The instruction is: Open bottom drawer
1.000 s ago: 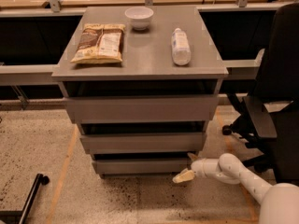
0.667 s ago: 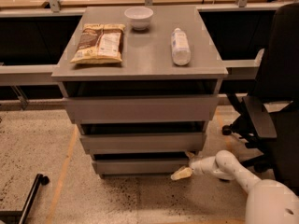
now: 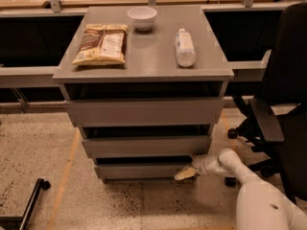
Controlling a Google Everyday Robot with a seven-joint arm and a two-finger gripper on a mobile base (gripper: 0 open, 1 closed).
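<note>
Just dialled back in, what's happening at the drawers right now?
The arm reaches in low from the picture's right, its gripper at the right end of the bottom drawer, lowest of three grey fronts. That drawer looks not yet pulled out. On the cabinet top sit a snack bag, a white bowl and a bottle lying down.

The hand [image 3: 185,174] has been shifted slightly leftward and downward, and is now seen at the lower right corner of the bottom drawer [image 3: 144,170]. The white arm [image 3: 230,164] behind it has likewise been drawn closer to that drawer.
</note>
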